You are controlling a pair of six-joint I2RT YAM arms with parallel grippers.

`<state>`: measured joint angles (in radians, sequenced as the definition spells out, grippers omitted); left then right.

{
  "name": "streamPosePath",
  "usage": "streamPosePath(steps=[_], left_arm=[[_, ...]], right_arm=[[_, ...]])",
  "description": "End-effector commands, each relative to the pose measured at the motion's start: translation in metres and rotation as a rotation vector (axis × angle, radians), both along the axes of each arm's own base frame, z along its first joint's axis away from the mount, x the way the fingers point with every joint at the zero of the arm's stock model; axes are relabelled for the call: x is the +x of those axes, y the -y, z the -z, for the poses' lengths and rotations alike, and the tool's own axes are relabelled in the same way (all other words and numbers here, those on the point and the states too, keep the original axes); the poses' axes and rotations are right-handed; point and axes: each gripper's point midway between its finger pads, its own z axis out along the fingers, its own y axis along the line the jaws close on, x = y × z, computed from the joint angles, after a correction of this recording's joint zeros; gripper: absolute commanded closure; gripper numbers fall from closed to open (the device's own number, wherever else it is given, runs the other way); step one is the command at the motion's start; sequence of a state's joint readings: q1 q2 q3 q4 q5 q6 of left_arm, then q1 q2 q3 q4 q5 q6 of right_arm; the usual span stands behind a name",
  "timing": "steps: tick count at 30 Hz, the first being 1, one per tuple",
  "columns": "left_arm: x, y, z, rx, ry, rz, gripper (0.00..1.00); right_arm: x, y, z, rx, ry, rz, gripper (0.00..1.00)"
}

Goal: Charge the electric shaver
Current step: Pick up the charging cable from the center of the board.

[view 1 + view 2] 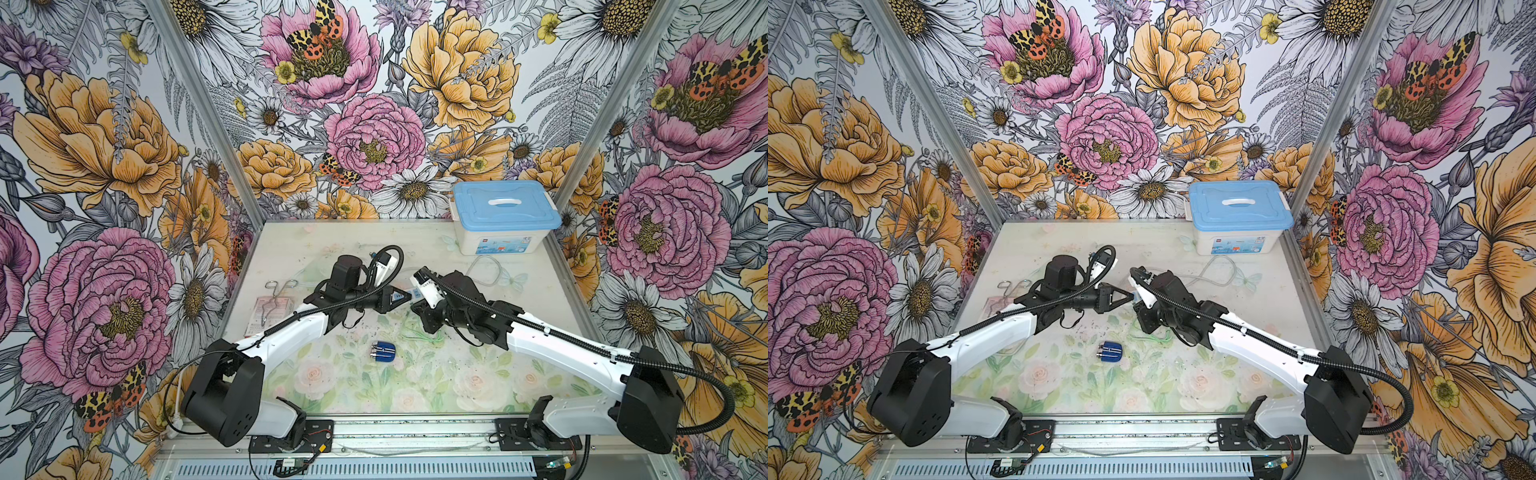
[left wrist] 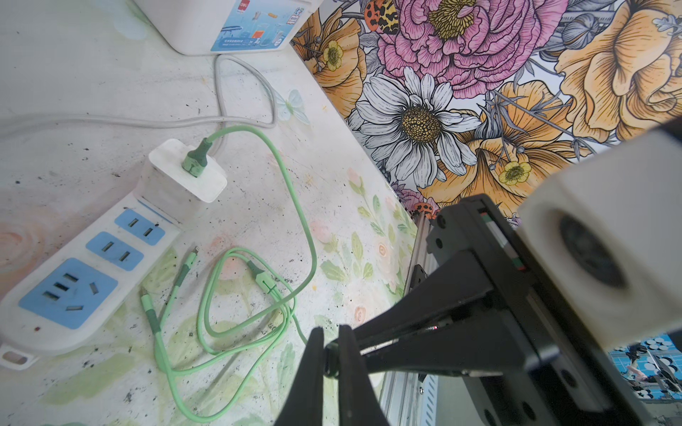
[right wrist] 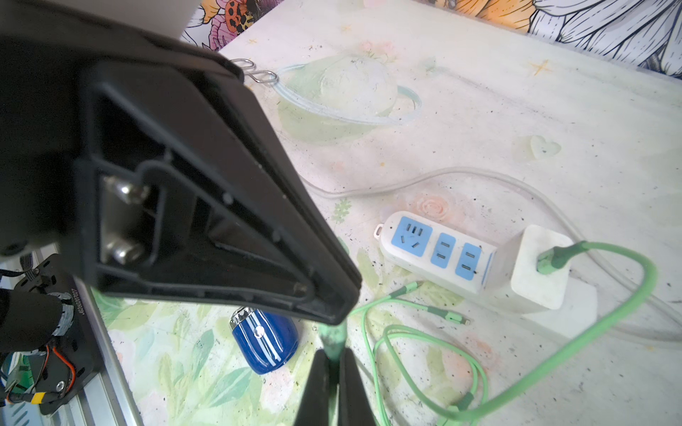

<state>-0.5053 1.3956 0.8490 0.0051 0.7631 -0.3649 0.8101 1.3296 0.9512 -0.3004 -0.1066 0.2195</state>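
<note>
The electric shaver (image 1: 383,352) (image 1: 1109,351), dark blue with pale stripes and a silver end, lies on its side on the table, also seen from the right wrist (image 3: 265,341). Above the mid-table my left gripper (image 1: 408,296) (image 2: 331,332) and right gripper (image 1: 415,306) (image 3: 334,352) meet tip to tip. Both are shut on the same green cable plug (image 3: 334,337) (image 2: 332,356). The green cable (image 2: 295,206) runs from a white cube charger (image 2: 184,177) (image 3: 538,273) plugged into the white-and-blue power strip (image 2: 85,280) (image 3: 435,254).
A blue-lidded white box (image 1: 505,216) stands at the back right. Metal forceps (image 1: 278,299) and a flat packet (image 1: 259,311) lie at the left. Two loose green cable ends (image 3: 454,317) and cable loops (image 3: 424,350) lie beside the strip, whose pale cord (image 1: 486,270) curls toward the box.
</note>
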Motion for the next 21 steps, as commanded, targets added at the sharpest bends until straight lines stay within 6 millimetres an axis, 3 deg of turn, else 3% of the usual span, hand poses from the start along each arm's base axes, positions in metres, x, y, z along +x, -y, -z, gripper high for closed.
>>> streamPosePath(steps=[1, 11, 21], left_arm=[[0.009, -0.005, -0.012, -0.020, 0.055, -0.038, 0.92], [0.015, -0.010, -0.013, -0.028, 0.064, -0.076, 1.00], [0.023, -0.012, -0.015, -0.051, 0.068, -0.120, 0.99]], right_arm=[[0.002, -0.006, -0.019, 0.054, 0.032, -0.006, 1.00], [0.001, -0.007, -0.019, 0.058, 0.033, -0.008, 1.00], [0.002, -0.008, -0.020, 0.065, 0.035, -0.007, 1.00]])
